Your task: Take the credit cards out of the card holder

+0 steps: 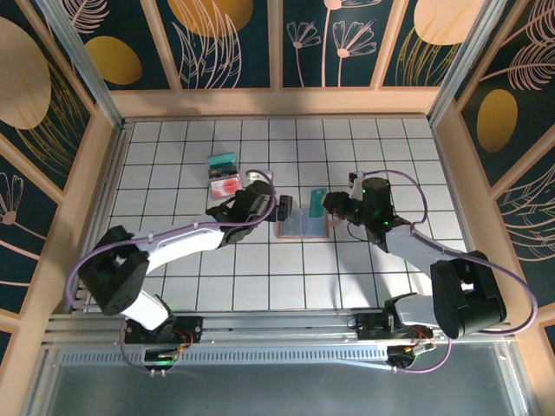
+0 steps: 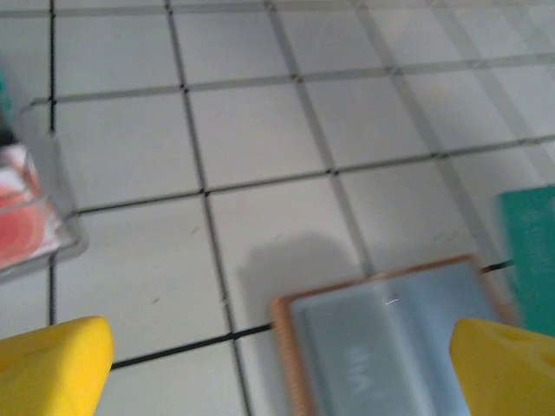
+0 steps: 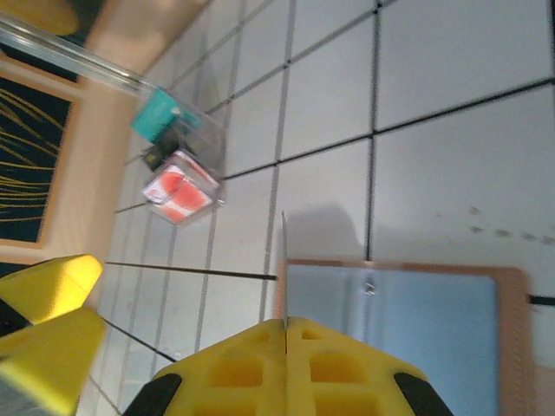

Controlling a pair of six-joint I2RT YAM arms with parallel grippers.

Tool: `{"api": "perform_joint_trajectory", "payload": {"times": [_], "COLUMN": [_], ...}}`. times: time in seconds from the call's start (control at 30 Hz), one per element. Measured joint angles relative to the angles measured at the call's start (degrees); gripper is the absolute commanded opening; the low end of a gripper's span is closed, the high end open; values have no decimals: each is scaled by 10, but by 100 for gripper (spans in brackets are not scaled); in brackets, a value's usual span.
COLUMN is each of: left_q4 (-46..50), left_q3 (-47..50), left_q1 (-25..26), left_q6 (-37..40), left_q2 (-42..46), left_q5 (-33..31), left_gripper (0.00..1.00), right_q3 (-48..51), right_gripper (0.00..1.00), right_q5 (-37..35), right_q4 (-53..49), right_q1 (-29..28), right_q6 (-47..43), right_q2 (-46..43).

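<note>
work on the wallet is looking well advanced. the card holder (image 1: 299, 227) is lying open and flat on the tiled table (image 1: 173, 260) between the two arms, with its grey-blue inside facing up.

the right gripper (image 1: 334, 206) is pinching a teal-green card (image 1: 318, 199), with its fingers pressed together on it. from the right wrist the card is showing edge-on as a thin line rising from between the yellow pads (image 3: 234, 364), over one edge of the holder. it is standing upright beside the holder and seems to be out of its pocket, or nearly so. i cannot tell whether a corner is touching the holder.

the left gripper (image 1: 282, 208) is moving well above the table near the holder's other end. its jaws are spread wide and gripping nothing — in my judgement it is coming in to take the card from the right gripper.

three more cards are lying well apart from the holder, toward the far left of the table: a second teal card, a black card and a red-and-white card (image 1: 225, 184). all are resting in what looks like a clear plastic tray (image 3: 217, 139).

what is left is setting the held card down with the others. the pockets are looking bare from the right wrist — though a faint pale mark seen from the left wrist could be print or another card, and i cannot tell which.
</note>
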State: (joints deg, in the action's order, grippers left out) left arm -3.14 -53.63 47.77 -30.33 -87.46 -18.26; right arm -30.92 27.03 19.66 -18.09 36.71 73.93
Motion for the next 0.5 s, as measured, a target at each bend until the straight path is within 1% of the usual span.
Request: {"api": "perform_joint_trajectory", "payload": {"times": [0.1,0.23,0.33,0.5], "left_q4": [-52,-104,-136,-181], "left_q3": [21,46,61,75], "left_q1": [-17,-46,-59,-63], "left_q6": [-11,-24,-30,-36], "left_q2": [37,55,57,60], "left_q5": [46,115,160,225], "left_gripper": [99,98,92,78], "right_q3": [4,3,2,-13], "right_gripper": [0,0,0,0], "right_q5": [22,47,66,94], "right_q4": [49,106,140,188], "right_q1": [-2,-14,-31,-48], "right_q6": [10,18,27,44], "right_q2": [-1,-1,3,27]}}
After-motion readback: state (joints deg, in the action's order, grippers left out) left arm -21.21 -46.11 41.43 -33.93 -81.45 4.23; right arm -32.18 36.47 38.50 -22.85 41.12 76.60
